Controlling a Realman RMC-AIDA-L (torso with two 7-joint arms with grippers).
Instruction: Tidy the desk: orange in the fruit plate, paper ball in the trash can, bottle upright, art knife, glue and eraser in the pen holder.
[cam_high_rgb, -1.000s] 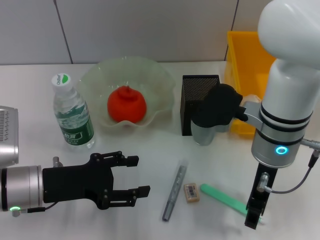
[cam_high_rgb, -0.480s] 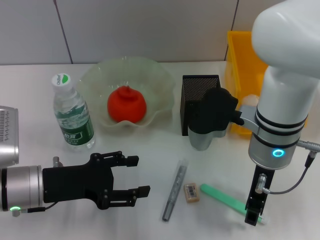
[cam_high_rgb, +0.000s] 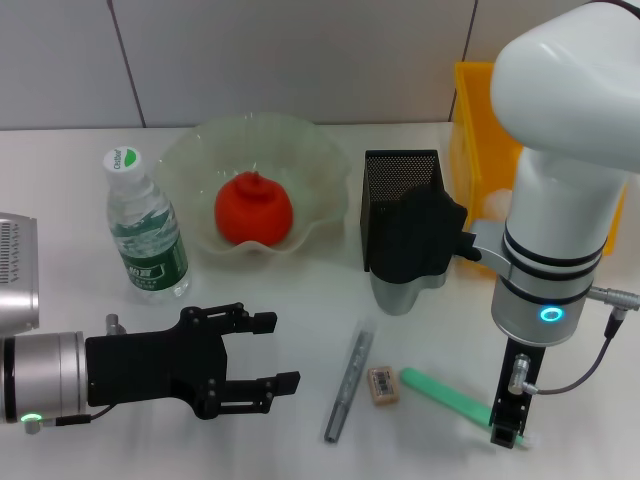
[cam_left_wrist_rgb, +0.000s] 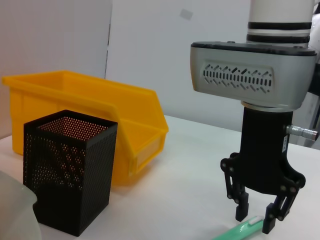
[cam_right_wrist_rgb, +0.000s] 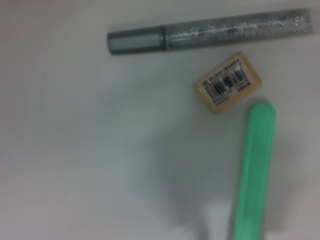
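Note:
The orange (cam_high_rgb: 254, 208) lies in the fruit plate (cam_high_rgb: 190, 150). The bottle (cam_high_rgb: 145, 230) stands upright to the plate's left. The art knife (cam_high_rgb: 348, 380), eraser (cam_high_rgb: 383, 385) and glue (cam_high_rgb: 445, 397) lie on the desk (cam_high_rgb: 300, 300) in front of the pen holder (cam_high_rgb: 400, 170). My right gripper (cam_high_rgb: 508, 430) points down, open, with its fingers astride the art knife's white tip (cam_left_wrist_rgb: 254, 220). A white wad, likely the paper ball (cam_high_rgb: 497, 203), shows in the trash can (cam_high_rgb: 475, 110). My left gripper (cam_high_rgb: 277, 350) is open and empty at the front left.
The right wrist view shows the art knife (cam_right_wrist_rgb: 210, 32), eraser (cam_right_wrist_rgb: 229, 82) and glue (cam_right_wrist_rgb: 255, 165) close together. The left wrist view shows the pen holder (cam_left_wrist_rgb: 67, 170) beside the trash can (cam_left_wrist_rgb: 90, 100). My right arm's black wrist housing (cam_high_rgb: 415, 240) hangs before the pen holder.
My right arm's upper part and wrist housing have shifted left and a little down. Its gripper stays over the art knife's tip. The left arm has not moved.

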